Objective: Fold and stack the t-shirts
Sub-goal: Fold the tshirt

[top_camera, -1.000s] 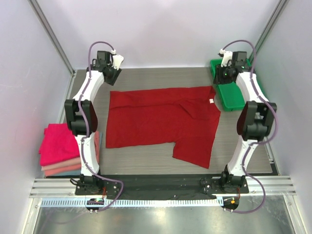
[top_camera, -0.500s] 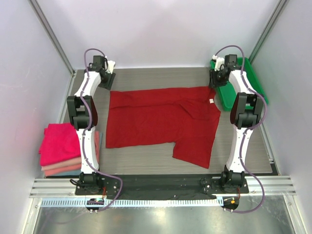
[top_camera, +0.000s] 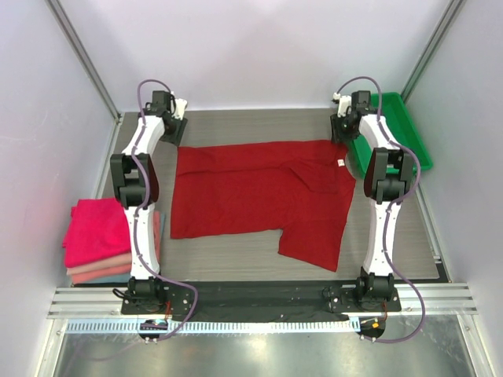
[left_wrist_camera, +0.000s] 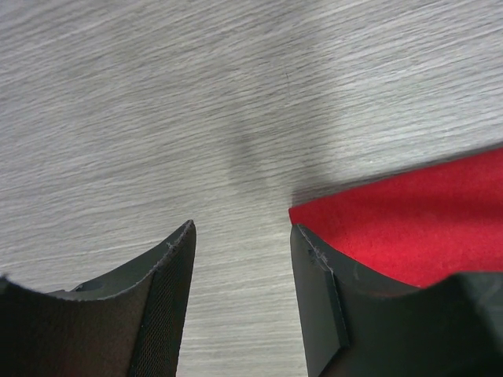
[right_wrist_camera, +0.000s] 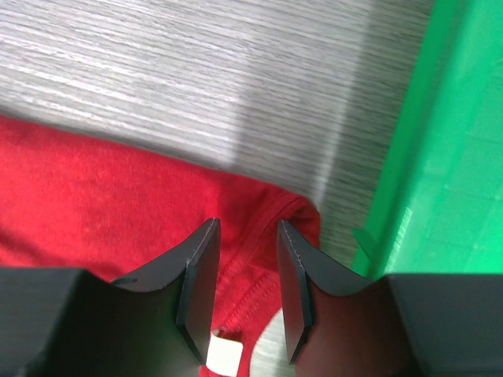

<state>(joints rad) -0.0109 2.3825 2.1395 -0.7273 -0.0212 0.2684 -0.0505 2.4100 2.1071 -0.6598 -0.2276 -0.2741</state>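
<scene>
The left hand (left_wrist_camera: 240, 263) is parted fairly wide over bare table (top_camera: 259, 126), its right finger just at the far left corner of the dark crimson t-shirt (top_camera: 259, 192), with nothing between the fingers. The right hand (right_wrist_camera: 245, 267) is set narrower. It has not closed, and the shirt's stitched far right corner and a small white tag (right_wrist_camera: 222, 353) show in the gap.

A second ago both hands hung higher and farther out, the right one over the green tray (top_camera: 409, 118). Both arms have since come down, so each hand now sits at one far corner of the shirt. The shirt itself has not moved. It lies spread flat across the middle of the table, one sleeve reaching toward the near edge.

This looks like the approach for a two-corner pinch before a first fold toward the near side. The left hand probably needs to shift right to get onto the cloth.

The folded stack (top_camera: 94, 232), magenta on top, lies at the near left, close beside the shirt's left edge.
</scene>
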